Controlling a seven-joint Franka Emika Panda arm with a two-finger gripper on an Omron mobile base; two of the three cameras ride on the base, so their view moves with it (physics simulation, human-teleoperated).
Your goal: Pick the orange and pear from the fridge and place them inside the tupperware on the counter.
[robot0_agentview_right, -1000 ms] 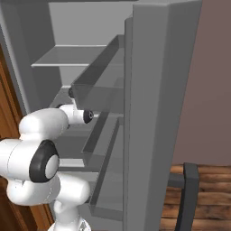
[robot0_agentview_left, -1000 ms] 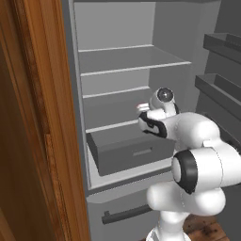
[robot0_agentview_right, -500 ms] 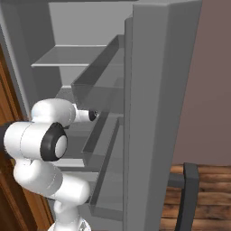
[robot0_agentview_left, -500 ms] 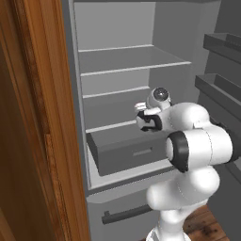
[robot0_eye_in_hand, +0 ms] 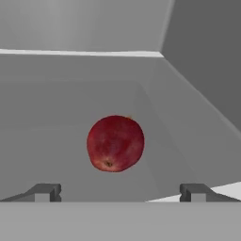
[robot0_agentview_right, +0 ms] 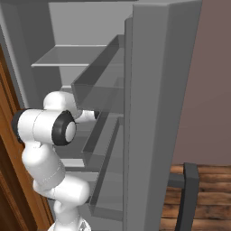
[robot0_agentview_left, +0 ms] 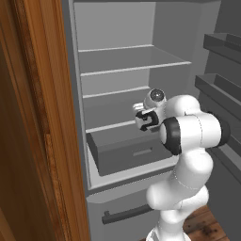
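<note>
pear [robot0_eye_in_hand: 115, 143] ahead of the gripper [robot0_eye_in_hand: 120, 190], centred between wide-spread fingertips (untouched), inside fridge [robot0_agentview_left: 123, 66]

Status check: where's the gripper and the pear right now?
Gripper open, inside fridge. Pear dead ahead between fingertips, not grasped. Nothing blocking.

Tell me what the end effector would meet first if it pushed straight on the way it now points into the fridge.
Most likely the pear: in the hand view it sits centred ahead of the open end effector, in line with the gap between the fingertips. Nothing shows between them, though depth is hard to judge. Past it is the fridge wall.
</note>
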